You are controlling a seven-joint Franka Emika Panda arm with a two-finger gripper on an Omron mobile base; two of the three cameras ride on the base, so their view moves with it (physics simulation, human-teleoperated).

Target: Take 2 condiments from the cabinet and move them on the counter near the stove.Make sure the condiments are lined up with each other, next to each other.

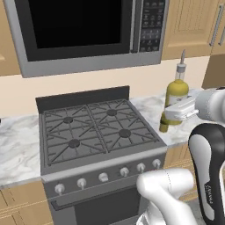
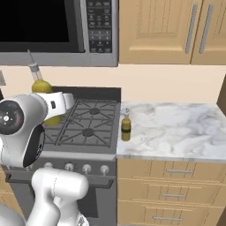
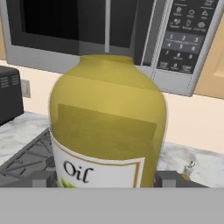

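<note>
A kitchen: stove (image 1: 99,127), microwave (image 1: 83,30), marble counter (image 2: 176,128).

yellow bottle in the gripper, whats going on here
The gripper holds the yellow bottle off the surface, in front of the stove. The olive bottle already stands on the counter just right of the stove, so the second condiment has yet to be set down next to it.

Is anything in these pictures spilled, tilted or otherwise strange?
Nothing is spilled. The yellow oil bottle is upright in the gripper, in front of the stove. The olive-green bottle stands upright on the counter.
</note>
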